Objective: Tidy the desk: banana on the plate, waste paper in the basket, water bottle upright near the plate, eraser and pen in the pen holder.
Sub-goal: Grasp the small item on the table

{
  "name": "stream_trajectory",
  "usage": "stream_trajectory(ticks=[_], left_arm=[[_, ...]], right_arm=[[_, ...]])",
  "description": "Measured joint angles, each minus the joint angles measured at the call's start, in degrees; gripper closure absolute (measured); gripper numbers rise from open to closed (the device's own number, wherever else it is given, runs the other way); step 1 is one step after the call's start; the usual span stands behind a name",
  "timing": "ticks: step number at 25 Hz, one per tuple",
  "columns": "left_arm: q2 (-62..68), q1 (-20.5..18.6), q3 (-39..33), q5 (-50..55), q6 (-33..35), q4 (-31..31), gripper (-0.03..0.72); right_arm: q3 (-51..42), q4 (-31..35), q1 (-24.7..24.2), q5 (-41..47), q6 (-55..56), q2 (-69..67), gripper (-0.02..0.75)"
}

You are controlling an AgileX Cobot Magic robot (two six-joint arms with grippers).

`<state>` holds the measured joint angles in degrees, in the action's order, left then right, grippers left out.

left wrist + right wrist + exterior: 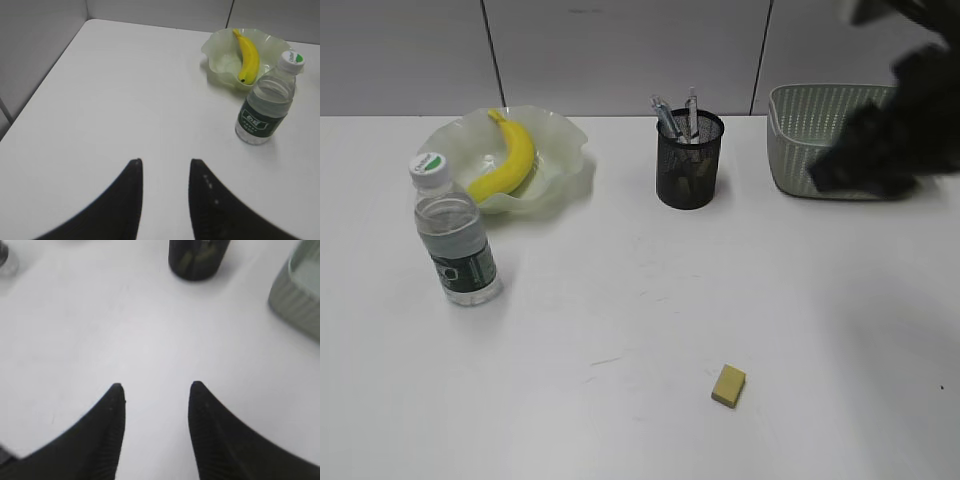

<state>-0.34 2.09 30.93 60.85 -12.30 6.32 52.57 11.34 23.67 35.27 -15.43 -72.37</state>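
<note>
The right pincer (156, 390) is seen parted and gripping nothing, poised above bare bench (640, 330); in the exterior view it is only a dark blur at the far right, in front of the basket (800, 140). The left pincer (165, 165) is likewise held apart with nothing between its tips, over bare white surface at the left. Just beyond the right pincer the pen holder (689, 165) is found upright, far and centre, with pens (676, 115) standing in it. The basket sits at the far right, well apart from the holder; whether paper lies inside cannot be told. Out on the near side, right of centre, the eraser (728, 385) is left lying flat, a small yellowish block alone on the bench. Over on the left the water bottle (455, 235) is set upright, just beside the plate (565, 160), and the banana (510, 160) is laid inside that plate, at the far left.
</note>
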Motion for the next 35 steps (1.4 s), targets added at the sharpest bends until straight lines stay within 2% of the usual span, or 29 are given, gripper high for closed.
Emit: stream_trajectory(ticks=[4,7,10,12,14,17,21,24,27,29,31,33,35], left_arm=[[0.0,0.0,0.0,0.0,0.0,-0.2,0.452],[0.2,0.0,0.0,0.0,0.0,-0.2,0.452],[2.3,0.0,0.0,-0.1,0.1,-0.5,0.452],[4.6,0.0,0.0,-0.4,3.0,-2.4,0.451],[8.4,0.0,0.3,-1.0,8.6,-6.0,0.451],[16.7,0.0,2.1,-6.8,16.0,-13.1,0.451],[29.8,0.4,6.8,-15.4,28.5,-25.9,0.451],[40.9,2.9,12.8,-18.6,37.6,-35.4,0.454],[55.0,10.1,19.5,-21.1,40.3,-38.4,0.453],[63.6,19.6,23.3,-23.5,39.2,-37.0,0.453],[71.7,30.3,26.6,-26.3,32.8,-31.3,0.453],[80.8,41.3,30.3,-26.8,23.7,-22.3,0.428],[91.1,48.9,33.7,-25.3,16.2,-16.7,0.358]], right_arm=[[-12.1,-5.3,0.0,13.4,7.1,22.5,0.405],[-17.0,-7.1,0.0,22.4,9.1,39.8,0.407],[-19.3,-7.3,0.0,27.0,10.6,55.7,0.406],[-20.4,-7.5,0.0,27.6,11.1,64.9,0.407],[-21.4,-7.9,0.0,27.8,11.4,71.5,0.407],[-21.8,-10.2,0.0,27.2,13.8,72.3,0.407],[-23.4,-10.9,0.0,24.7,15.4,70.6,0.407],[-23.4,-10.6,0.0,24.6,15.4,70.5,0.407],[-23.4,-10.6,0.0,24.6,15.7,70.5,0.408],[-23.4,-10.7,0.0,24.5,15.7,70.5,0.408],[-23.4,-10.7,0.0,24.5,15.8,70.5,0.408],[-23.4,-10.7,0.0,24.5,15.8,70.5,0.408],[-23.4,-10.7,0.0,24.4,15.8,70.5,0.408]])
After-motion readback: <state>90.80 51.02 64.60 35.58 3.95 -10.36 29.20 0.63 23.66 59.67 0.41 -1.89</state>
